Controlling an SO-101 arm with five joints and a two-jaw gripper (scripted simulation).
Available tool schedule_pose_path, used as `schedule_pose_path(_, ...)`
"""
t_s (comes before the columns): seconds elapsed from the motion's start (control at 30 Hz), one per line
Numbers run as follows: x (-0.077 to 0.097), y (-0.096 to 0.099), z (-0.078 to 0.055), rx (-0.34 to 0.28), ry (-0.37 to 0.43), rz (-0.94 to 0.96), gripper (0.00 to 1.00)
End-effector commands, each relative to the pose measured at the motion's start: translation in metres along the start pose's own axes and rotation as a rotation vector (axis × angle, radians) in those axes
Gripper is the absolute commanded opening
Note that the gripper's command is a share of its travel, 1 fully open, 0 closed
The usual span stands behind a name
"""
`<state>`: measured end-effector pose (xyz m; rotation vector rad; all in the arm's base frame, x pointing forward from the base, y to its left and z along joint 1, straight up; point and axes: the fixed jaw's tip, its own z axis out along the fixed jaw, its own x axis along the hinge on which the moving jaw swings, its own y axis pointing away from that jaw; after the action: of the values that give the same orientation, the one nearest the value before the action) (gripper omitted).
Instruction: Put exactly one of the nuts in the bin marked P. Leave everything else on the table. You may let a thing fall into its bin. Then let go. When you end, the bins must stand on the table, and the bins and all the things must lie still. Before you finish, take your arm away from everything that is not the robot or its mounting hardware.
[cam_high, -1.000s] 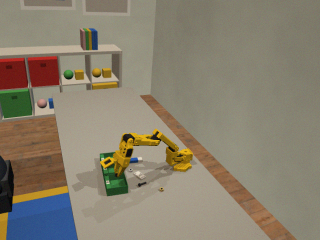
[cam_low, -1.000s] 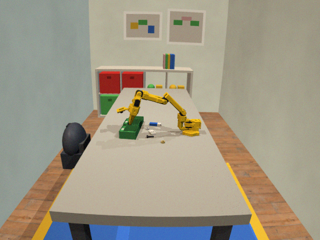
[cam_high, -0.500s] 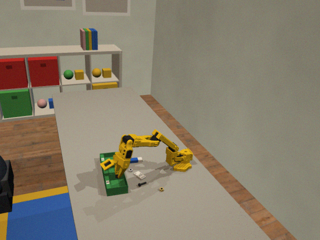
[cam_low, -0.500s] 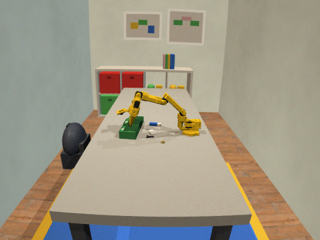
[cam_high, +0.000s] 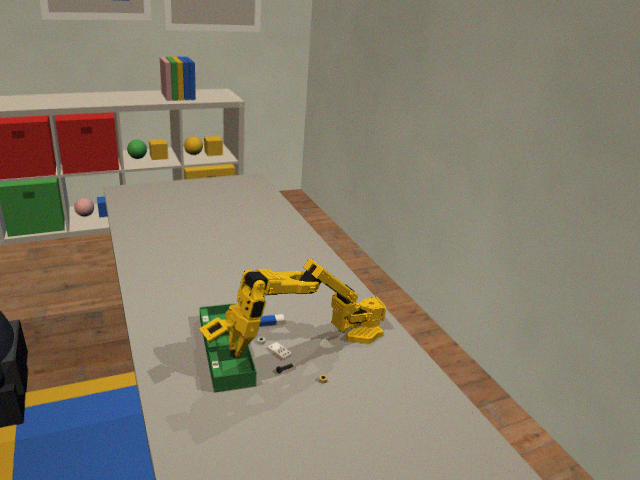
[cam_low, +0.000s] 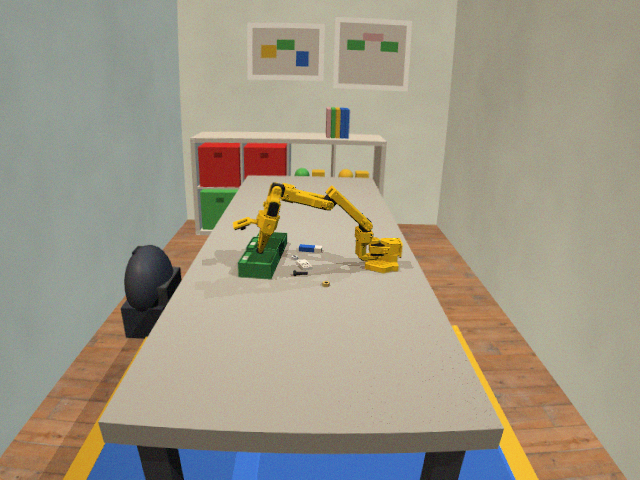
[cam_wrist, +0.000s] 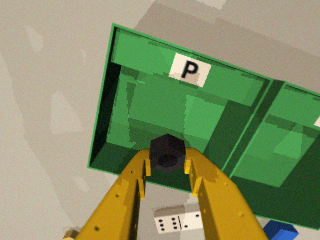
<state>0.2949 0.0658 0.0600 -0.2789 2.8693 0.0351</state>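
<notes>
My gripper (cam_wrist: 167, 167) is shut on a black hexagonal nut (cam_wrist: 167, 154). It holds the nut above the near edge of the green bin marked P (cam_wrist: 170, 122). In the top view the gripper (cam_high: 238, 352) points down over the nearest compartment of the green bin row (cam_high: 226, 347). In the exterior view it shows (cam_low: 261, 248) over the same bins (cam_low: 262, 254). A silver nut (cam_high: 261, 339) lies on the table beside the bins. A yellow nut (cam_high: 322, 378) lies farther toward the table's front.
A white domino (cam_high: 279, 350) and a black bolt (cam_high: 283, 367) lie right of the bins. A blue and white block (cam_high: 271, 319) lies behind them. A second compartment (cam_wrist: 285, 145) adjoins the P bin. The arm's base (cam_high: 361, 319) stands at the right.
</notes>
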Motion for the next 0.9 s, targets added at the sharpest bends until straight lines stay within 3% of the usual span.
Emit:
schedule_pose_path(0.0, -0.007, 0.004, -0.008, -0.004, -0.052, -0.018, 0.00)
schedule_pose_path(0.87, -0.004, 0.004, 0.008, -0.004, -0.052, -0.018, 0.00)
